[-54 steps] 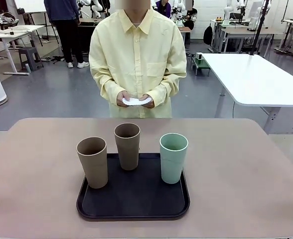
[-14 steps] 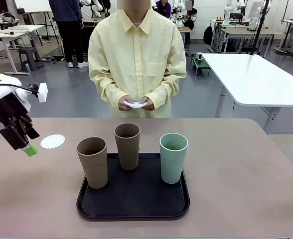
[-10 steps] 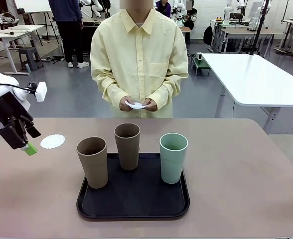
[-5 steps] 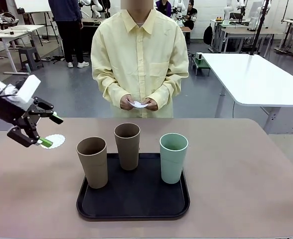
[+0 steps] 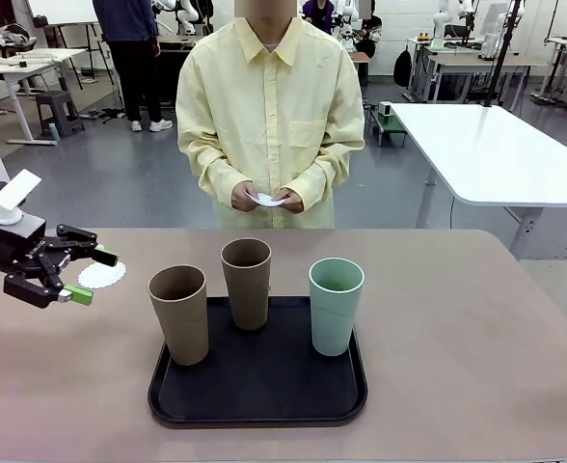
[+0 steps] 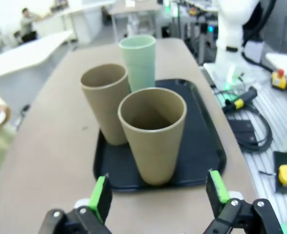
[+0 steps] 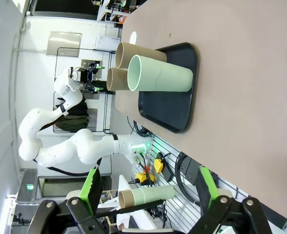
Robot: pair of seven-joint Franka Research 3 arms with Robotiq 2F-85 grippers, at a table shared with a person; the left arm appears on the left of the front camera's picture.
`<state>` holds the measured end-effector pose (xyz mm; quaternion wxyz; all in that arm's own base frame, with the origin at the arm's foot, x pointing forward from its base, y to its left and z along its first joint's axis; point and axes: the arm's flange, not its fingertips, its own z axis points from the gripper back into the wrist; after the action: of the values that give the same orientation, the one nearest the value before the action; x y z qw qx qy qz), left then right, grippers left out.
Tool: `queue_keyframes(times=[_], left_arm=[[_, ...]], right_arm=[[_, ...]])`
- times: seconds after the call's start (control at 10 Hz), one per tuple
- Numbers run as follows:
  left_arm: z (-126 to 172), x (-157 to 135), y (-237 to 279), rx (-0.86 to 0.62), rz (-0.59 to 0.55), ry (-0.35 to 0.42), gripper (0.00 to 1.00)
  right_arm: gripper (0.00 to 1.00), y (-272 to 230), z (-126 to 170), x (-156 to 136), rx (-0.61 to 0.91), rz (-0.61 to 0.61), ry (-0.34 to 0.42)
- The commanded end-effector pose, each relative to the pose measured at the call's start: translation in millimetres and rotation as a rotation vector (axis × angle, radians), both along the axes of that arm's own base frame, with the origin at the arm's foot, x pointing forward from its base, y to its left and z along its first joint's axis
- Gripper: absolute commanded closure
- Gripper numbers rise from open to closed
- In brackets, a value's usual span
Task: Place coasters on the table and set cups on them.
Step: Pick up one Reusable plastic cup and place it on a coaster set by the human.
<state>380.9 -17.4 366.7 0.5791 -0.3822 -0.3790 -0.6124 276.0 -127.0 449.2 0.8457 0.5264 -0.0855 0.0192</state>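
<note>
Front view: a tan cup (image 5: 179, 313), brown cup (image 5: 246, 283) and green cup (image 5: 336, 306) stand on the tray (image 5: 257, 405). A coaster (image 5: 108, 276) lies on the table (image 5: 476, 338) left of the tray, with the left gripper (image 5: 92, 277) over its edge, jaws apart.
Left wrist view: the jaws are apart, facing the tray's tan cup.
Right wrist view: the right gripper (image 7: 148, 190) is well away from the tray, jaws apart.

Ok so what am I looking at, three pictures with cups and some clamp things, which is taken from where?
This is a two-armed robot sharing a table with a person. The front picture looks across from between the arms; the other two come from cameras on each wrist, looking along green-tipped fingers. The left gripper hovers open by a lacy white coaster on the table; the right gripper is open too, holding nothing. A tan cup, brown cup and mint cup stand on a black tray. The person's hands hold thin white pieces, likely more coasters.
</note>
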Motion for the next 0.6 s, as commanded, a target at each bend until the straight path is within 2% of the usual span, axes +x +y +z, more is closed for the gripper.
queue_keyframes(times=[0.0, 0.2, 0.3, 0.5], left_arm=[[-9, 8, -16, 0.007, 0.045, -0.001, 0.0], [-6, 4, -29, -0.001, 0.043, -0.008, 0.0], [-11, 5, -12, -0.005, 0.029, 0.033, 0.0], [-11, 5, -12, -0.005, 0.029, 0.033, 0.0]], right_arm=[[0.0, 0, 0, 2, 0.019, 0.006, -0.011], [0.0, 0, 0, 2, 0.019, 0.006, -0.011], [0.0, 0, 0, 2, 0.019, 0.006, -0.011], [0.0, 0, 0, 2, 0.019, 0.006, -0.011]])
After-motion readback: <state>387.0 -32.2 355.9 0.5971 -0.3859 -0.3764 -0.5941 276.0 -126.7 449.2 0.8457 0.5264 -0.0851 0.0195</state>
